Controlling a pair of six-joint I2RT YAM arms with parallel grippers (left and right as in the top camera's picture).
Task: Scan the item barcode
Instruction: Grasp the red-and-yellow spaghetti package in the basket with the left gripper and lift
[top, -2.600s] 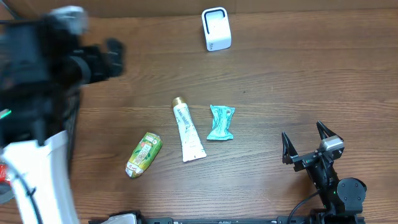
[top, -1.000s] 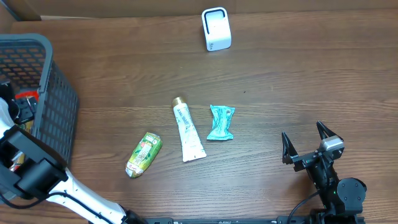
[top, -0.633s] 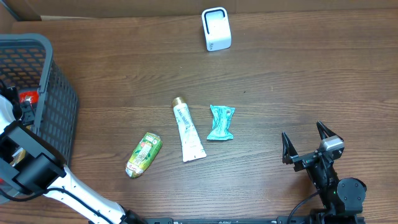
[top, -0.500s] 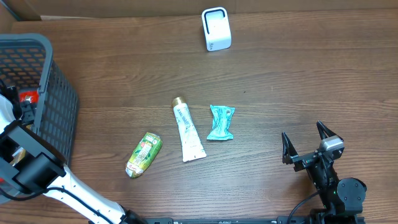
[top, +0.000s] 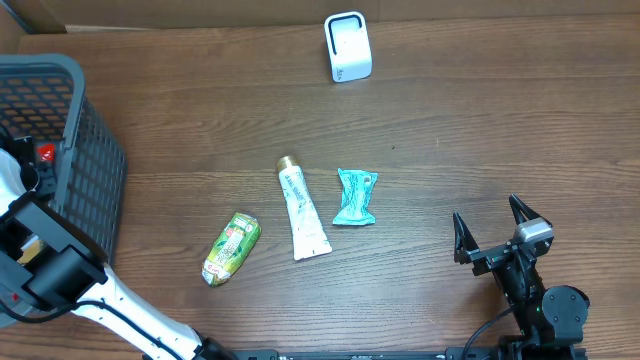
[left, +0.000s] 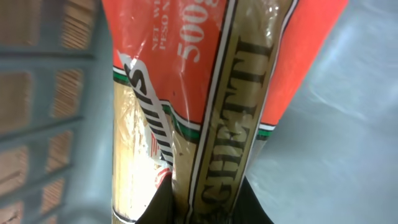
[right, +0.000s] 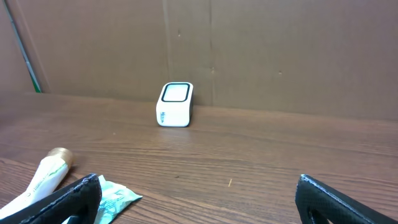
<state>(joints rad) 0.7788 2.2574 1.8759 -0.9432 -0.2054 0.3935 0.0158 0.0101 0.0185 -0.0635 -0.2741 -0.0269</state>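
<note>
The left claw (left: 202, 208), down in the grey basket (top: 95, 180), is clamped on the spaghetti packet (left: 211, 124). Lift it straight up, clear of the mesh wall, then present it squarely to the white scanner (top: 347, 46). The right claw (right: 199, 196) rests spread wide. A second ago the left claw stood apart.

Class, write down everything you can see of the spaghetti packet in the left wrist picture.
The spaghetti packet is a long clear plastic pack with red panels, white lettering and a gold band reading GHETTI. Pale strands show through the clear part. It runs bottom to top of the view, inside the grey basket. The left claw is shut on it at the bottom edge.
</note>
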